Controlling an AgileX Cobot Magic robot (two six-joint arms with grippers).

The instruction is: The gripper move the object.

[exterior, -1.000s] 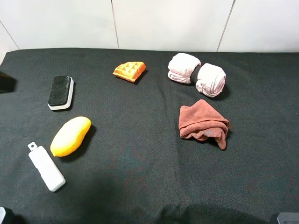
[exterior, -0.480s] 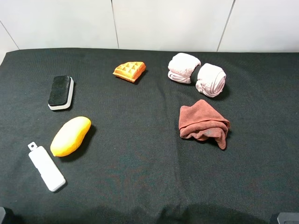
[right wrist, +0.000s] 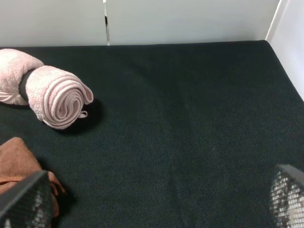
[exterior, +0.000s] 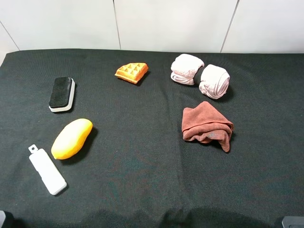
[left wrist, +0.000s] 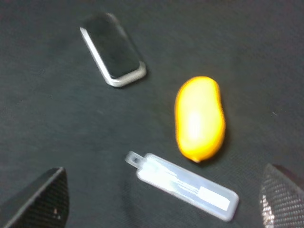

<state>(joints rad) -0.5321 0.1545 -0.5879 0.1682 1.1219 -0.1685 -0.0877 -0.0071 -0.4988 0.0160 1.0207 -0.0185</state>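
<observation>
Step in hand: drawing back, nothing grasped. Left gripper — fingers spread wide, empty — hangs back from the object, a smooth, glossy yellow-orange mango shape lying on the black cloth table, between the black-topped eraser and the white plastic bar, just beside the bar. Next move, by judgement: stay back, leaving the object where it lies. Right gripper likewise spread, idle near the rolled pink towel.
</observation>
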